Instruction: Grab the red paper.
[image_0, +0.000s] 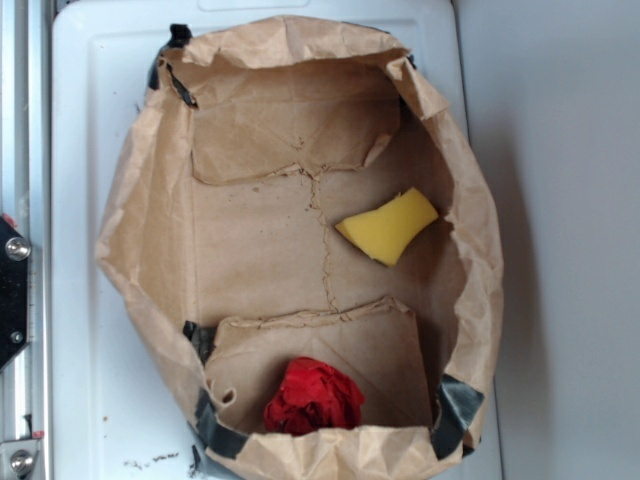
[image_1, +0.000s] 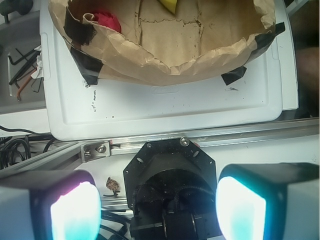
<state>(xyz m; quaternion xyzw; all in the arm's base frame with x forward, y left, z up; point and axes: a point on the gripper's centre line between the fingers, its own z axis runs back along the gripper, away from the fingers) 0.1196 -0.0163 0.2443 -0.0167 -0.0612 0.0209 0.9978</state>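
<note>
The red paper (image_0: 313, 397) lies low in the taped-open brown bag (image_0: 130, 250), apart from the yellow sponge (image_0: 388, 226), reachable from above; the gripper (image_1: 157, 210) hangs outside it, fingers (image_1: 75, 210) released, grasping nothing

A lab bench: aluminium rail (image_1: 200, 137), loose cables (image_1: 15, 150), taped paper bag (image_0: 140, 230) on white tray (image_1: 165, 107)
</note>
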